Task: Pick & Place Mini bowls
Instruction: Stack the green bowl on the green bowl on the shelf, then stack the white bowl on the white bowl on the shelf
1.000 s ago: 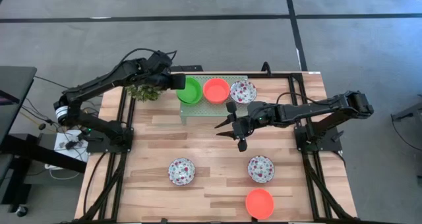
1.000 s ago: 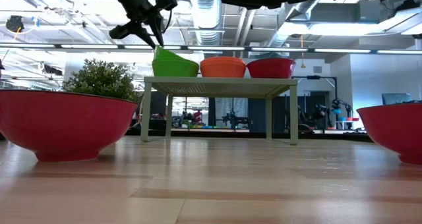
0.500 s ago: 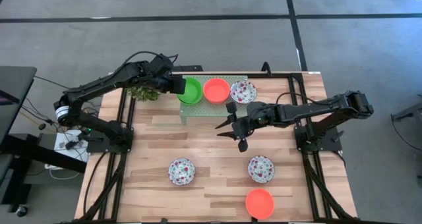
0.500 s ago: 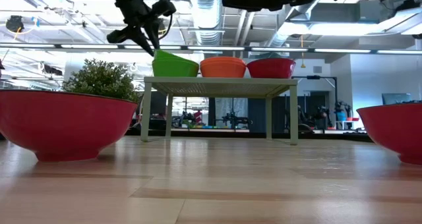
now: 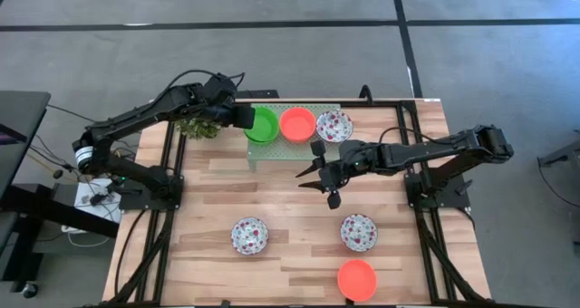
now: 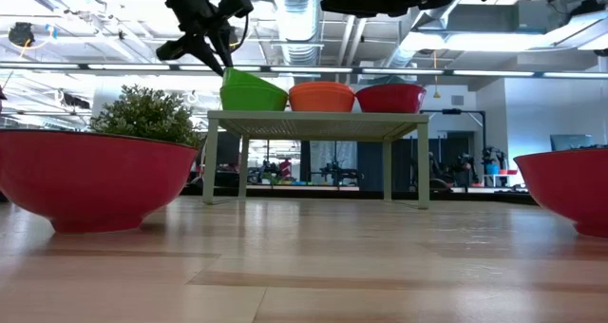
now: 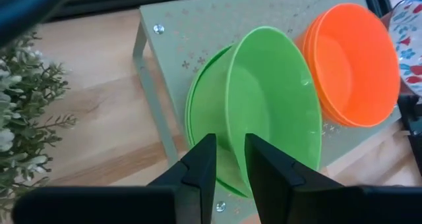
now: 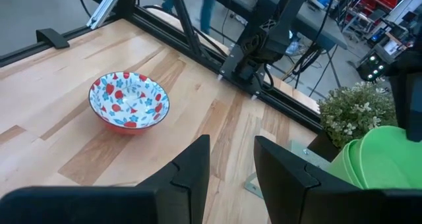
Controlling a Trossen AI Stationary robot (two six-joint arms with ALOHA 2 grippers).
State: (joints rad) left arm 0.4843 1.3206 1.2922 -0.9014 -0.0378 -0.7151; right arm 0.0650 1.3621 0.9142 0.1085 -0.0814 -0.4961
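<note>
A pale green stand at the table's far side carries a green mini bowl, an orange one and a white floral one. My left gripper is shut on the upper green bowl, which is tilted in a second green bowl under it. My right gripper hovers open over the table's middle, in front of the stand, with nothing between its fingers. On the near half of the table lie two floral bowls and an orange bowl. My left gripper pinches the upper green bowl's rim on the side toward the table's left, with one finger inside the bowl and one outside. The fingers come slanting down from the table's left. The bowl is tilted, held side raised, its far part in the lower green bowl.
A small bushy plant stands just left of the stand, under my left arm. Black frame rails run along the table's left and right edges. Bare wood lies between the stand and the near bowls.
My left gripper has rolled a little about its own pointing line with the green bowl's rim between its fingers. The bowl stays tilted on the stand.
</note>
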